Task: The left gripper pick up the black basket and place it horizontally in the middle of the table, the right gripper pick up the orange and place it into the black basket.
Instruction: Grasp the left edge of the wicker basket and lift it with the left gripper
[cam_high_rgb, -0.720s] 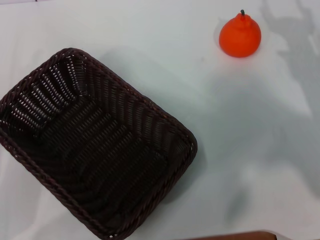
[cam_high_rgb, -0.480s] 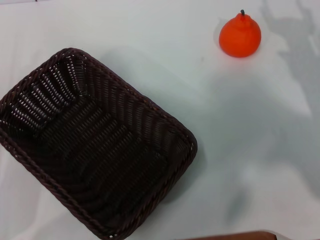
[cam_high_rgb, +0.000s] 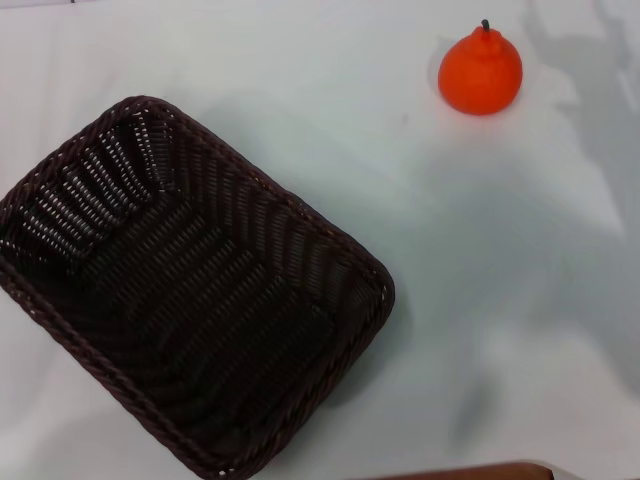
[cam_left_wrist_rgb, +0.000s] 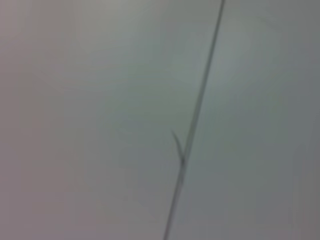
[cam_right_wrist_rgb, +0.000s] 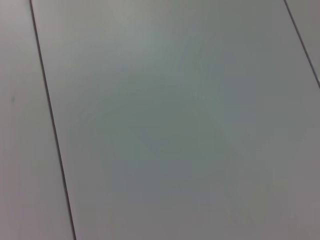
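Note:
The black basket (cam_high_rgb: 190, 290) lies on the white table (cam_high_rgb: 500, 260) at the left and front, turned at a slant, open side up and empty. The orange (cam_high_rgb: 480, 72) stands upright at the far right, well apart from the basket. Neither gripper shows in the head view. Both wrist views show only a pale grey panelled surface with thin dark seams, with no fingers and no task object in them.
A brown edge (cam_high_rgb: 470, 472) shows at the table's front. Soft shadows fall on the table at the far right (cam_high_rgb: 590, 90).

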